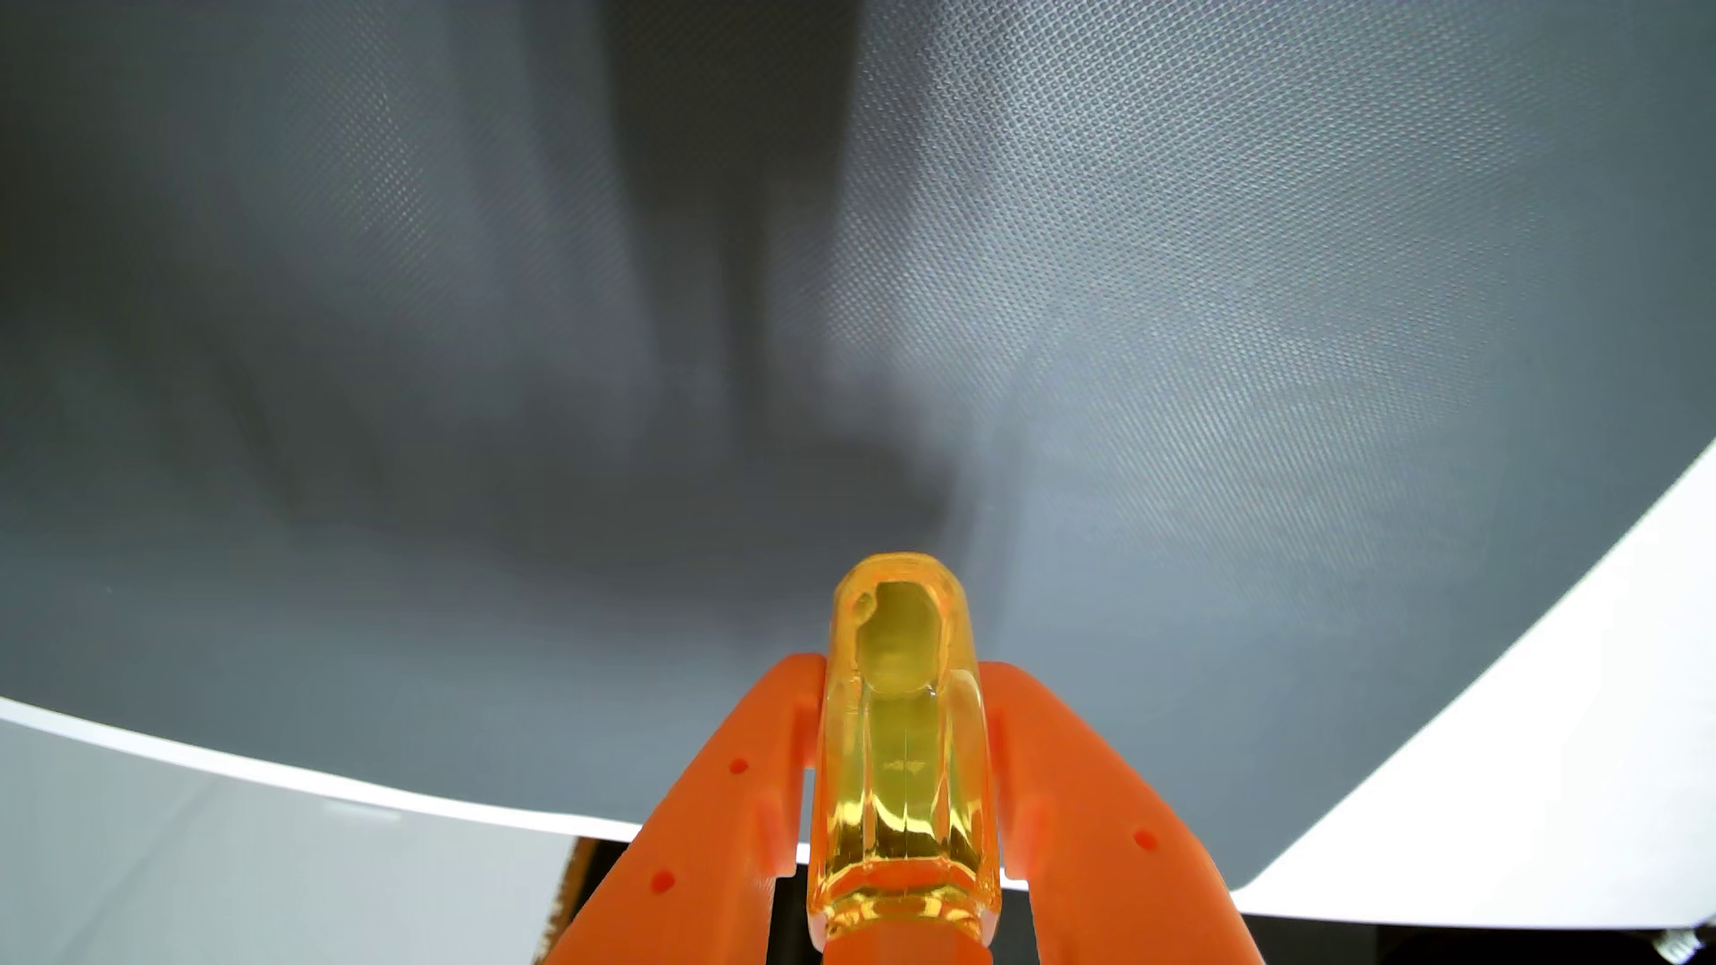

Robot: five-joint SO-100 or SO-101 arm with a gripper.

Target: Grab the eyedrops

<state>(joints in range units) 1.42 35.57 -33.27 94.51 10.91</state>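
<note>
Two orange gripper (903, 687) fingers clamping yellow eyedrops (901, 742), above grey mat (1207, 325)

A clear amber-yellow eyedrop bottle (901, 742) sat at six o'clock between orange gripper (903, 687) fingers (734, 798); above, toward twelve, spread a grey, finely dotted mat (1207, 325) with a white border.

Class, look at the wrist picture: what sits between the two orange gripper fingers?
In the wrist view, the yellow transparent eyedrops bottle sits between the orange fingers of the gripper, touching both, above the grey mat.
</note>
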